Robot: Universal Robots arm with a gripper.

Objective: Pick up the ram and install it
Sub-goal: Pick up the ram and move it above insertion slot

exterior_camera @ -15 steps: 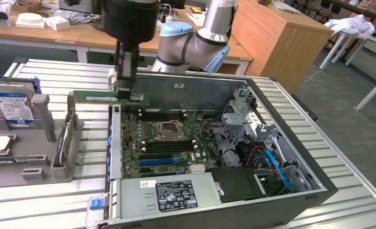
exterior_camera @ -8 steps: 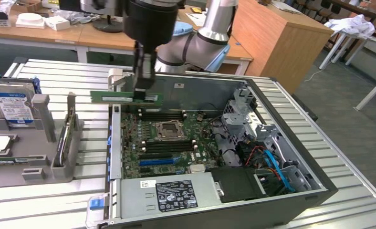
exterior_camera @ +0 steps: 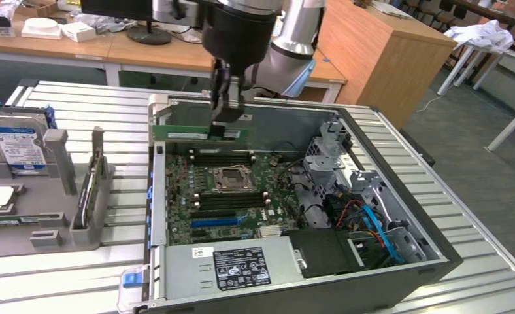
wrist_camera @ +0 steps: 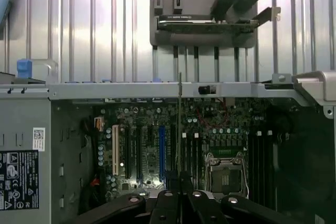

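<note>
At the exterior view's left, a hard drive (exterior_camera: 17,147) is stood in a grey holder (exterior_camera: 66,229), well apart from the work. Further right, the ram (exterior_camera: 183,133) is held level in the air above the far end of the motherboard (exterior_camera: 231,196), inside the open computer case (exterior_camera: 156,216). The gripper (exterior_camera: 226,122) is clamped on it from above. The stick appears to be gripped off its middle, towards the exterior view's right, so a tilt under pressure can be expected. One end could then be seated while the other is left proud. Just below, the black slots (exterior_camera: 223,157) lie close together beside the processor socket (exterior_camera: 232,176). If the stick is lowered slightly askew, the wrong slot or a latch could be struck. At the right, the drive cage (exterior_camera: 332,154) and loose cables (exterior_camera: 371,219) are judged too far off to be snagged.
</note>
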